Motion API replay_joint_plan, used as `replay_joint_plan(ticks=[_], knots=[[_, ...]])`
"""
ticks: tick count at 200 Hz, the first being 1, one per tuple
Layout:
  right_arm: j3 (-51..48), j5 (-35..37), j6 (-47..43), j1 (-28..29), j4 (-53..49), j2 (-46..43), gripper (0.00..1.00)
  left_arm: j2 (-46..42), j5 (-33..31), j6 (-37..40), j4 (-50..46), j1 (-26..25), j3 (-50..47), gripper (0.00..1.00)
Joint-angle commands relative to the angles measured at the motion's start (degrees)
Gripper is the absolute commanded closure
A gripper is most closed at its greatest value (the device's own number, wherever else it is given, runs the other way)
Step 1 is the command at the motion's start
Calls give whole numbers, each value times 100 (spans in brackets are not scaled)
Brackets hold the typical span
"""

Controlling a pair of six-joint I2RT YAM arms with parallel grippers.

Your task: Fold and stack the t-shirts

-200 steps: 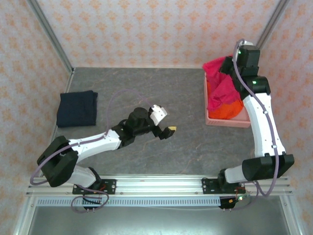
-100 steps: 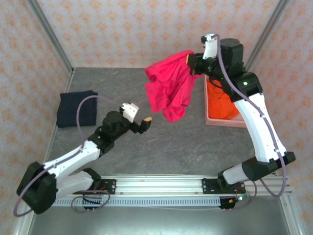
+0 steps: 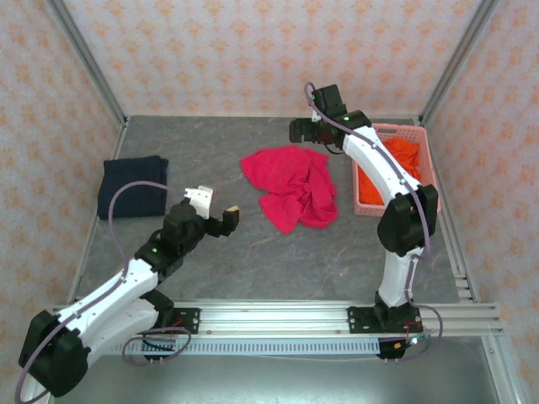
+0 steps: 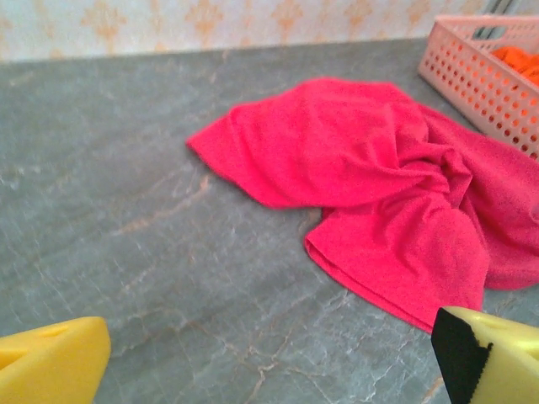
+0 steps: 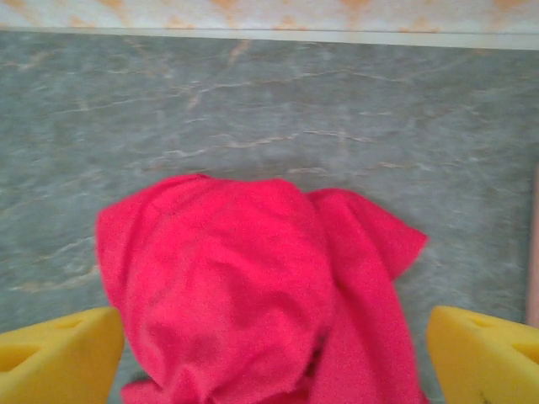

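Note:
The crimson-pink t-shirt (image 3: 290, 189) lies crumpled in the middle of the table, apart from both grippers. My right gripper (image 3: 301, 131) hovers open just behind it; the right wrist view looks down on the shirt (image 5: 253, 286) between the spread yellow fingers (image 5: 55, 353). My left gripper (image 3: 217, 204) is open, well above the table to the shirt's left, its yellow fingertips (image 4: 50, 366) wide apart with bare table between them and the shirt (image 4: 370, 185) ahead. The dark navy t-shirt (image 3: 133, 185) lies folded at the far left. The orange t-shirt (image 3: 406, 156) sits in the basket.
The pale pink lattice basket (image 3: 418, 135) stands at the right, close to the crimson-pink shirt's edge, its wall (image 4: 480, 71) seen from the left wrist. Patterned walls close in the back and sides. Bare grey table runs along the front and between the navy and pink shirts.
My right arm swung the crimson-pink shirt out of the basket to the left, opened and let it drop on the table. My left arm drew back toward the near left.

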Motion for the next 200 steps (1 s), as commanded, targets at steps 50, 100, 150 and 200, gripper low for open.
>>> replay_joint_plan(ticks=[50, 100, 150, 200], knots=[[-3848, 244, 1384, -45, 2055, -2603, 10, 2910, 57, -1790, -152, -569, 1597, 0], [-5680, -72, 1649, 9, 1623, -3911, 12, 4378, -1085, -2116, -1429, -1284, 3110, 14], [-6591, -159, 2050, 18, 1615, -4297, 21, 5265, -1025, -2202, -1779, -1696, 3764, 30], [-6878, -645, 2467, 50, 2537, -3567, 28, 5813, -435, -2479, -1444, -1704, 3998, 44]])
